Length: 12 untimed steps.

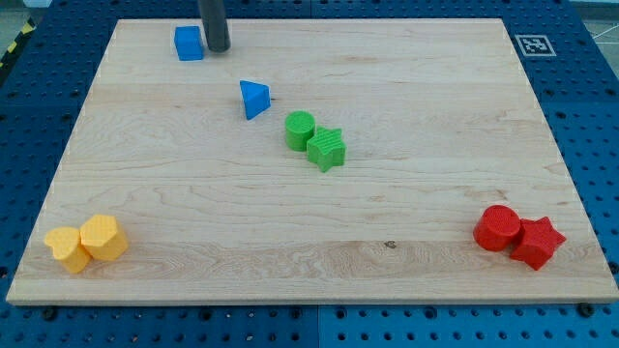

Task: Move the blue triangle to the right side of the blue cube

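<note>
Since my tip [216, 48] sits just right of the blue cube [189, 43], the blue triangle [254, 99] lies apart toward the view's bottom-right; this end effector is 1 bare rod, holding nothing. Swinging carelessly could nudge the cube itself.

No words, brand names or numbers can be read anywhere in the frame. The one sign present is a small square black-and-white fiducial marker [531, 44] at the upper right of the frame, standing on the blue perforated surface [590, 106] just past the upper right corner of the wooden board [387, 193]. Its pattern is too small to decode. A strip of yellow-and-black hazard striping [14, 48] shows at the upper left edge.
</note>
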### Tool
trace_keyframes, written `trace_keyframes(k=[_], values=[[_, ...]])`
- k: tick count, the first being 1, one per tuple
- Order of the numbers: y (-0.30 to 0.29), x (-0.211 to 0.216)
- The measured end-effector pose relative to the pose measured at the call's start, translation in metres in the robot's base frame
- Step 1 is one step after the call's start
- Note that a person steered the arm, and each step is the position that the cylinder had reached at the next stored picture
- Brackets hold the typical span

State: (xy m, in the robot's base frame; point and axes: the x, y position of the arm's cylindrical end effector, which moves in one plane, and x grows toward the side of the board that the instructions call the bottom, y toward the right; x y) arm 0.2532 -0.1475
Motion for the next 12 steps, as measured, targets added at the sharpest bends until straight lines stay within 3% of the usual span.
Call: trace_keyframes(k=[2, 3, 4, 5, 6, 7, 10, 11, 12], values=[[-0.042, -0.001], [-0.033, -0.001], [0.040, 0.004], [0.121, 0.036], [0.136, 0.047], [0.140, 0.090], [0.101, 0.151], [0.079, 0.146], [0.057, 0.097]])
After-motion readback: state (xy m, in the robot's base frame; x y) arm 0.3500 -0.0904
